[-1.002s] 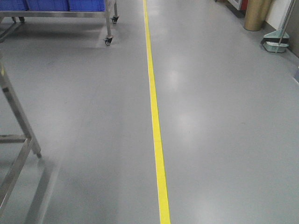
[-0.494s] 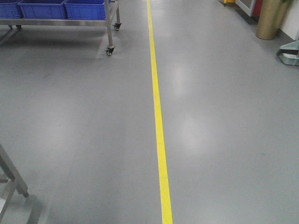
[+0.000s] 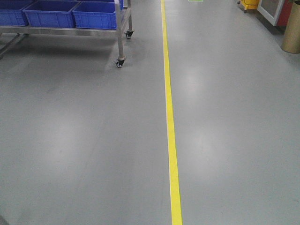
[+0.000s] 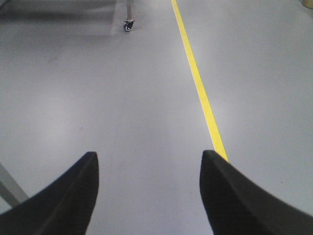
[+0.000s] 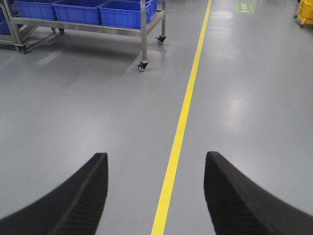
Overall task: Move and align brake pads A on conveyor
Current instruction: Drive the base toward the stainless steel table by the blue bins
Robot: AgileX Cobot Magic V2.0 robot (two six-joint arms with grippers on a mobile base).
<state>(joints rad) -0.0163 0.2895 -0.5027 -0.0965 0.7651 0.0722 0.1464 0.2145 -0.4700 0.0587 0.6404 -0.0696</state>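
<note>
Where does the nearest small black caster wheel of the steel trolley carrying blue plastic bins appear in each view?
Front-facing view: the black caster wheel is upper left of centre, under the corner leg of the steel trolley.
Left wrist view: the wheel is near the top edge, left of centre.
Right wrist view: the wheel is upper left of centre.
Shared landmark: the yellow floor line runs to the wheel's right in every view.

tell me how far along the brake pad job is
Done: nothing that shows; no pads or conveyor appear in any view. In hand: nothing; the left claw and right claw are both open and empty above grey floor, with a yellow line and a steel cart of blue bins ahead. Left: the whole job, reaching the conveyor, then moving and aligning the pads.
</note>
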